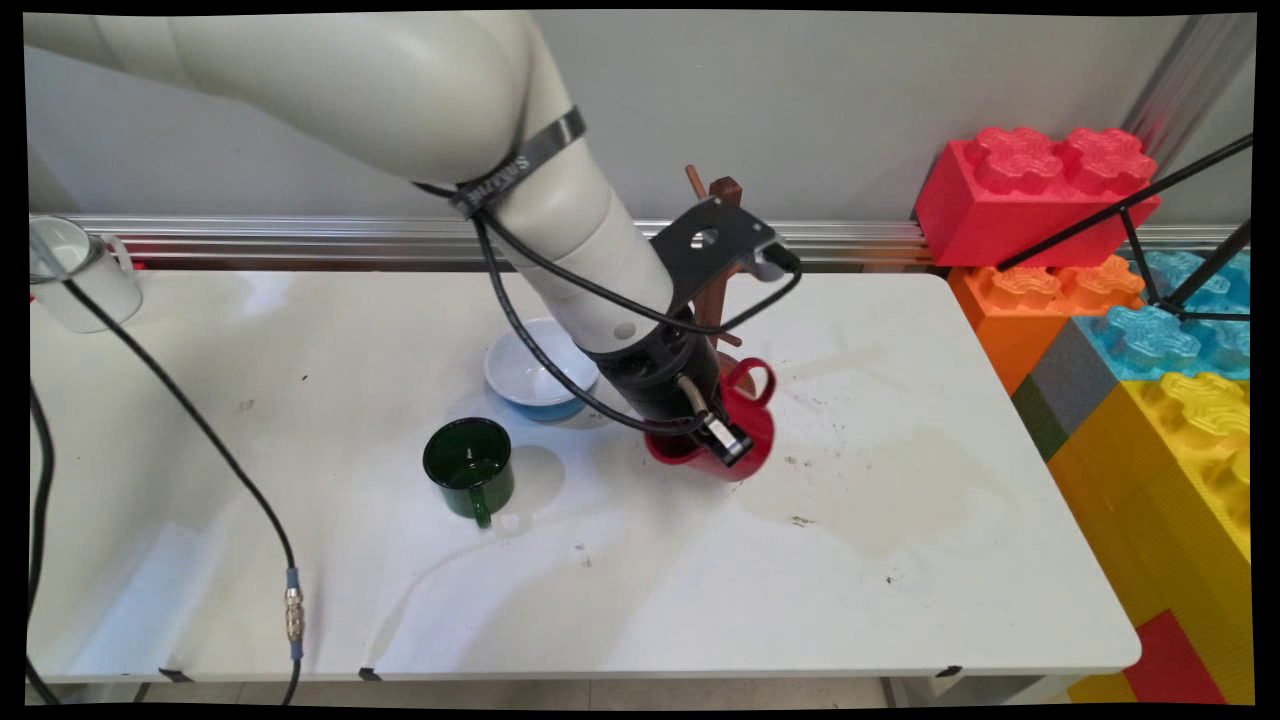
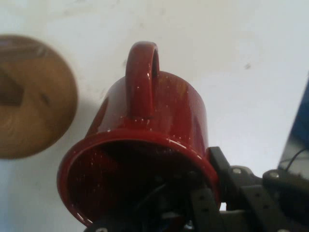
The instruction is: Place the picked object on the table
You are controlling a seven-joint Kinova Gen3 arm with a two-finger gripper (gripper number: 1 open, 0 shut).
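My gripper (image 1: 702,436) is at the rim of a red mug (image 1: 752,424) near the table's middle, one finger inside the mug and one outside its wall, shut on the rim. The mug leans over, its handle (image 1: 757,379) pointing to the far right. In the hand view the red mug (image 2: 159,111) fills the centre with its handle on top, and my gripper (image 2: 205,195) clamps the rim at the bottom right. A wooden mug stand (image 1: 724,196) rises just behind my wrist; its round base (image 2: 34,96) lies behind the mug.
A dark green mug (image 1: 468,468) stands left of the red one, with a white and blue bowl (image 1: 530,376) behind it. A white mug (image 1: 82,272) sits at the far left edge. Big toy bricks (image 1: 1040,190) are stacked past the table's right end.
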